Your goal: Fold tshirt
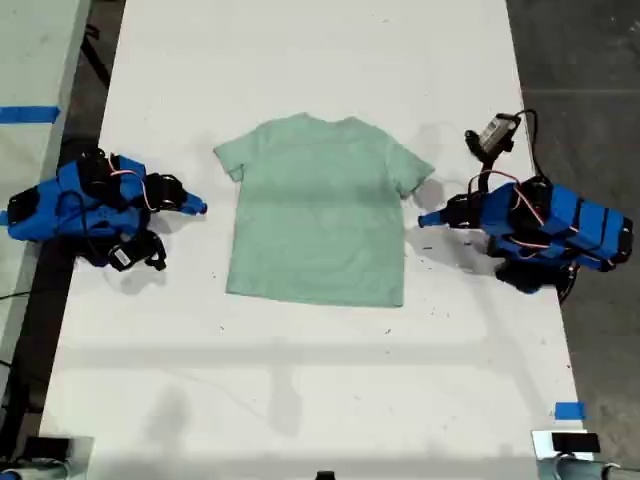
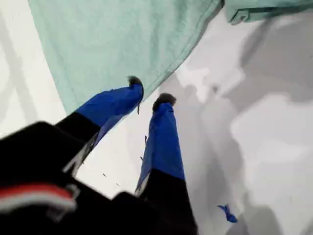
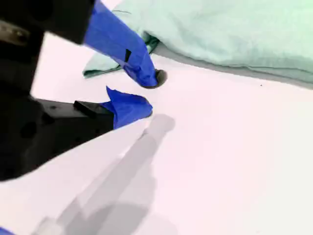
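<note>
in the exterior view we see the tshirt (image 1: pixel 320 215) spread flat mid-table (image 1: pixel 300 400), neck toward the view's top, hem toward its bottom, long axis running top to bottom; we judge it laid out for a side fold. in the first wrist view my first gripper (image 2: pixel 149 95) is poised at the side seam, jaws apart and empty. in the second wrist view my second gripper (image 3: pixel 144 93) sits near the sleeve (image 3: pixel 102 63), slightly parted, holding nothing

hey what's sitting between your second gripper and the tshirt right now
Nothing: in the second wrist view only bare white table separates my second gripper from the tshirt.
</note>
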You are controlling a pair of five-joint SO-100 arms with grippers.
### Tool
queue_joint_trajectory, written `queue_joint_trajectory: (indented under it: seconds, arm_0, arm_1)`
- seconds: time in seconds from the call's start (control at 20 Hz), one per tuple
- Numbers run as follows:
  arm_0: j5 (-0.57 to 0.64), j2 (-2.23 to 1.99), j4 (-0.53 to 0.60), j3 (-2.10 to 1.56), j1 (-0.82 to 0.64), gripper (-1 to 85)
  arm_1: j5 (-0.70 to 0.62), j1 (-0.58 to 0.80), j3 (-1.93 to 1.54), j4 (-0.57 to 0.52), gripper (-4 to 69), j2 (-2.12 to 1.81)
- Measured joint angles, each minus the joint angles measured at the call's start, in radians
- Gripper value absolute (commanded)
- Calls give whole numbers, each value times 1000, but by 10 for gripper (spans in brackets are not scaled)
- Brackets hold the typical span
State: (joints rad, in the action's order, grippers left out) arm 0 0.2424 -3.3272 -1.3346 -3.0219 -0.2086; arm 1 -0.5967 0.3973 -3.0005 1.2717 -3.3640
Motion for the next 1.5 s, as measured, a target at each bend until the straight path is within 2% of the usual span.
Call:
queue_joint_trajectory:
  seconds: [0.1, 0.15, 0.25, 0.3, 0.45, 0.8, 1.0, 1.2, 1.5]
  arm_0:
    - [-49, -5, -2, 0, 23, 1]
    - [-89, -5, -6, 0, 35, 1]
    - [-112, -5, -6, 0, 37, 1]
    - [-118, -5, -6, 0, 35, 1]
    - [-127, -5, -8, 0, 51, 1]
    - [-166, -2, -8, 0, 51, 0]
    - [-170, 249, 72, 135, 54, 0]
    - [-123, 620, 87, 439, 20, 0]
    - [63, 980, -49, 836, -141, 0]
  arm_1:
    - [49, -35, 0, -32, 8, 0]
    - [175, -54, 0, -44, 8, -2]
    - [540, -43, 0, -51, 8, 0]
    - [652, -51, 0, -52, 8, -2]
    - [735, -52, 0, -60, 8, -2]
    - [738, -78, 11, -69, 8, 0]
    - [670, -78, 193, -66, 8, 218]
    - [523, -2, 483, -41, 8, 545]
    - [236, 201, 925, 120, 7, 962]
